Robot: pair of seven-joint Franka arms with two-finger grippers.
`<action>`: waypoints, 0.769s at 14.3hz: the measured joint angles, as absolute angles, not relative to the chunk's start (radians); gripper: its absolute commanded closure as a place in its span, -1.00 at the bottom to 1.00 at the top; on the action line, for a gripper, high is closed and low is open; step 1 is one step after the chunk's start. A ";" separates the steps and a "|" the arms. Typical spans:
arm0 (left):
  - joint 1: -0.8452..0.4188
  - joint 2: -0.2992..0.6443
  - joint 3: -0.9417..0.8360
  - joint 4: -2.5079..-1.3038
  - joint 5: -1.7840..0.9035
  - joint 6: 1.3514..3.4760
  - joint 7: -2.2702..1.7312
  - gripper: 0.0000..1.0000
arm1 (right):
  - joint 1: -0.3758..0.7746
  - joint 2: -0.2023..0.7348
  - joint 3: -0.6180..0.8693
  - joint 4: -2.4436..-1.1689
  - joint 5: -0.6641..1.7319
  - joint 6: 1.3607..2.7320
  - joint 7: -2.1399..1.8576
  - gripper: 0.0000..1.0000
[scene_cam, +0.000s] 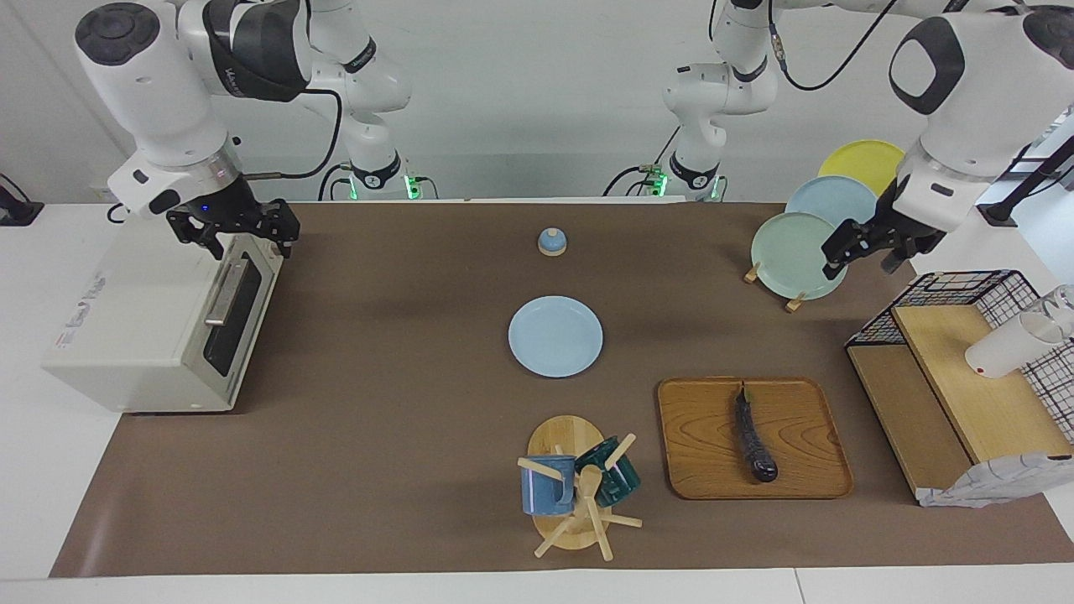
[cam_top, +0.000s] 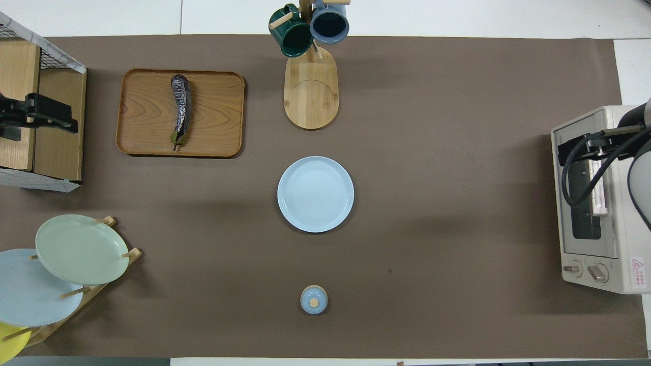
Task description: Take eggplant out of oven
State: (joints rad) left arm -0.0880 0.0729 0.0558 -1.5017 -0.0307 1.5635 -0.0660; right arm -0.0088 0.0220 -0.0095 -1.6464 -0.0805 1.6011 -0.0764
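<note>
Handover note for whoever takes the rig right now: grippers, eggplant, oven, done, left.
Left gripper: jaws open, empty, raised over the wooden shelf at the wire basket.
Right gripper: jaws open, empty, over the top front edge of the oven.
Eggplant: lying free on the wooden tray toward the left arm's end of the table, nothing touching it.
Oven: door shut.
Done: eggplant is out of the oven and set down.
Left: nothing visible, apart from parking both arms.

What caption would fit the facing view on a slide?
Eggplant lies on the wooden tray, oven door shut, both end effectors open and raised.
</note>
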 measured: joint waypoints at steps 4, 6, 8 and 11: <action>-0.093 -0.068 0.052 -1.704 -0.030 1.568 -0.066 -1.00 | -0.007 0.011 -0.009 -1.648 -0.080 1.596 -0.076 -1.00; -0.096 -0.089 0.051 -1.766 -0.030 1.609 -0.066 -1.00 | -0.007 0.005 -0.010 -1.647 -0.080 1.596 -0.076 -1.00; -0.096 -0.083 0.050 -1.770 -0.030 1.619 -0.066 -1.00 | -0.007 0.000 -0.010 -1.647 -0.078 1.596 -0.076 -1.00; -0.098 -0.066 0.046 -1.717 -0.030 1.596 -0.066 -1.00 | -0.007 -0.002 -0.010 -1.647 -0.072 1.596 -0.076 -1.00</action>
